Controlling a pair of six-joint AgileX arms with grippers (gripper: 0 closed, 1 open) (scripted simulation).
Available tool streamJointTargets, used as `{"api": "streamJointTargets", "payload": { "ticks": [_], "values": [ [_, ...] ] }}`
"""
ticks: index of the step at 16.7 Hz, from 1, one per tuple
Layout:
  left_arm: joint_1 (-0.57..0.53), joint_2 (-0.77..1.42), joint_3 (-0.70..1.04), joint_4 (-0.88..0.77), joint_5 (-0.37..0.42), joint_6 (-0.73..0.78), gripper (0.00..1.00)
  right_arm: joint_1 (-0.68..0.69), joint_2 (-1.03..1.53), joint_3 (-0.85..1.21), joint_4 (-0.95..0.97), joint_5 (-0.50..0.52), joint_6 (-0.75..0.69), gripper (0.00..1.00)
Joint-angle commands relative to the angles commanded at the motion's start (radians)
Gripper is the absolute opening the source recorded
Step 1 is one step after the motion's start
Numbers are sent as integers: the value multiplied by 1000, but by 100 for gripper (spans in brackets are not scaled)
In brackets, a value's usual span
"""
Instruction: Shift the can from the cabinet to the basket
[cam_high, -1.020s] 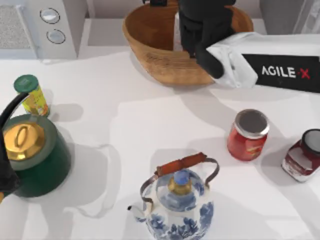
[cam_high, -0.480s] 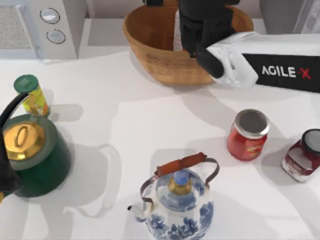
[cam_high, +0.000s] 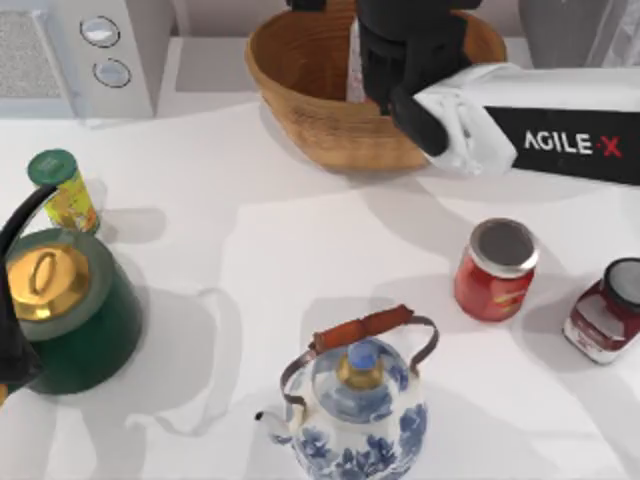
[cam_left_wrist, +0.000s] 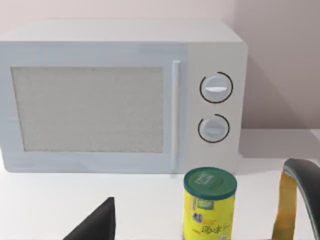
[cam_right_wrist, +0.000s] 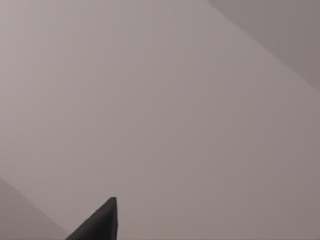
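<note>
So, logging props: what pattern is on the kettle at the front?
Blue flowers on white, on the kettle; clearest in the top view.

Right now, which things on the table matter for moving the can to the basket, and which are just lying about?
Job: can in the basket, under the right hand; cabinet.

Lying about: microwave, yellow canister, green kettle, blue-white teapot, two red jars.
</note>
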Motion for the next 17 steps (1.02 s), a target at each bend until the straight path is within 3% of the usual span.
{"api": "streamJointTargets", "payload": {
  "ticks": [17],
  "values": [
    [0, 0, 0, 0, 0, 0, 100, -21, -61, -51, -22, -17, -1, 100]
  ]
}}
